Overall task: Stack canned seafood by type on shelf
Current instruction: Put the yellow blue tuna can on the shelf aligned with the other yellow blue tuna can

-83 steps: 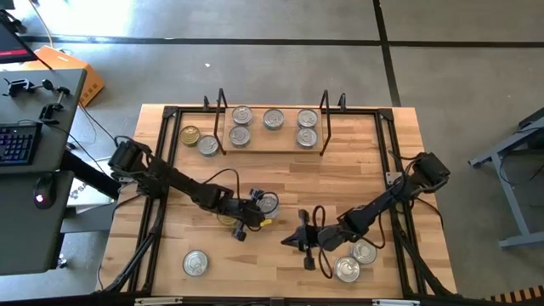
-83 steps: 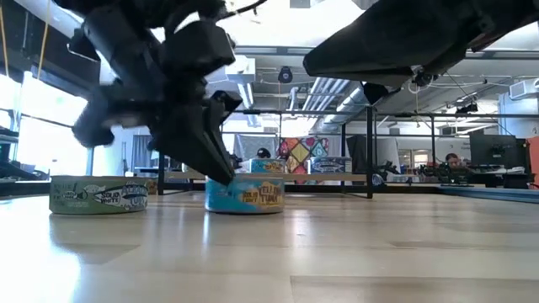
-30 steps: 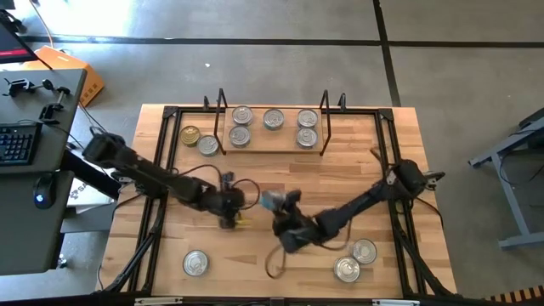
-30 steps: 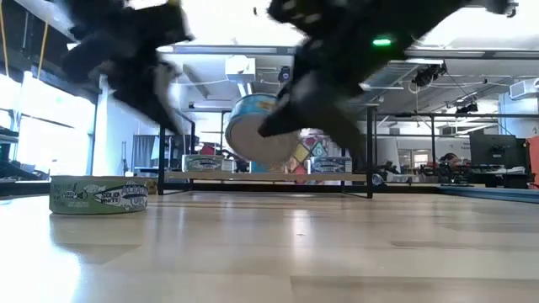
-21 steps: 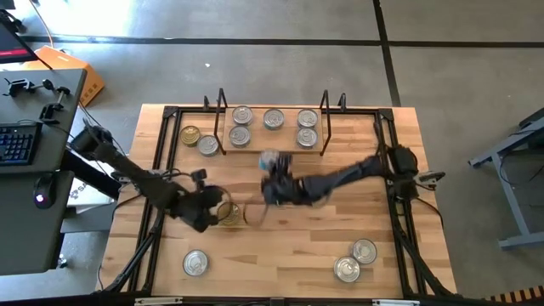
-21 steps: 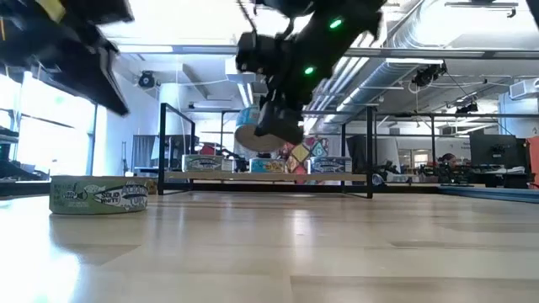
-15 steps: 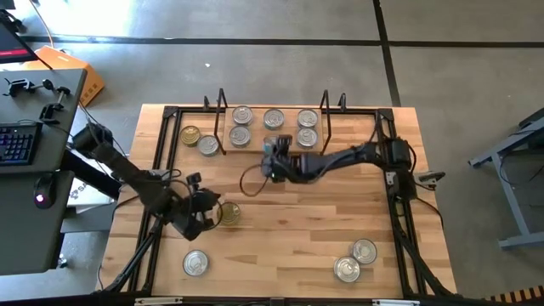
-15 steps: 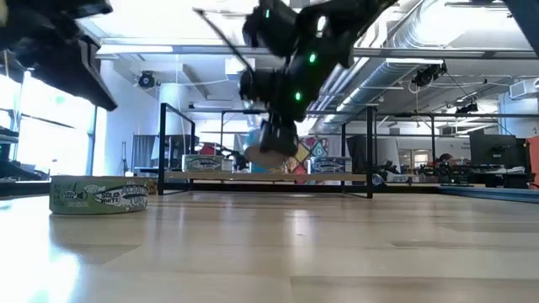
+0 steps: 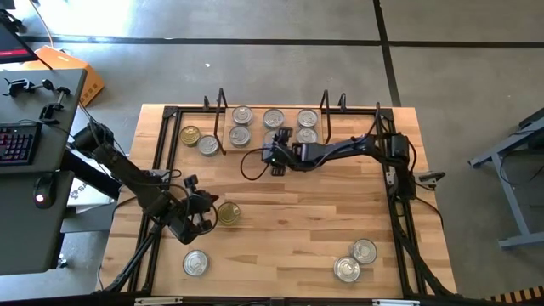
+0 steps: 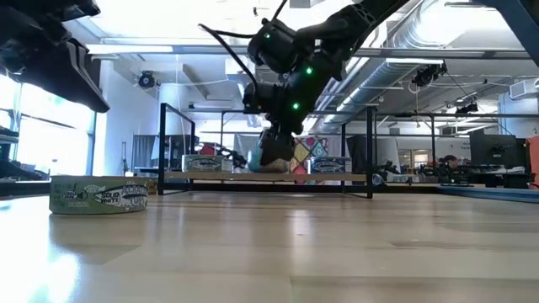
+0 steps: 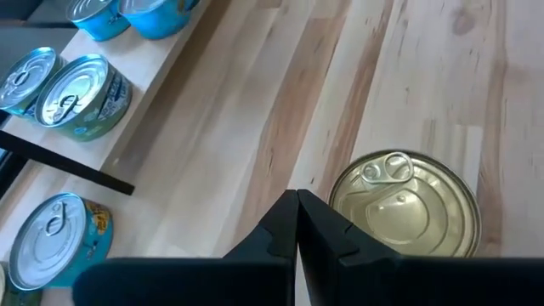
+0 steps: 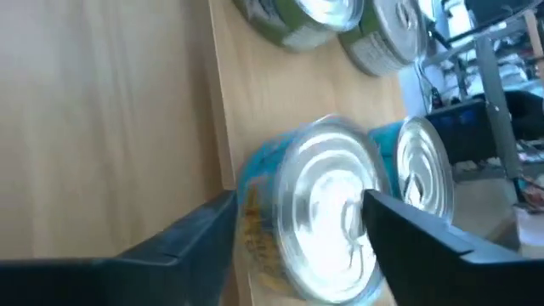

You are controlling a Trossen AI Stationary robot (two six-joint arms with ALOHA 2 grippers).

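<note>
One tin reads "SOLID WHITE"; right end effector opens around a blue tin.

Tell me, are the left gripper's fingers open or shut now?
Shut. In the left wrist view the fingers meet with no gap and hold nothing; the gold-lidded tin lies on the table beside them.

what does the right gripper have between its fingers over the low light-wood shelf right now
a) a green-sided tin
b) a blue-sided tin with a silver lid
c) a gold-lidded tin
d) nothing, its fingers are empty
b: in the right wrist view the right gripper has its two dark fingers on either side of a blue-sided round tin with a shiny silver lid, at the front edge of the low light-wood shelf.
</note>
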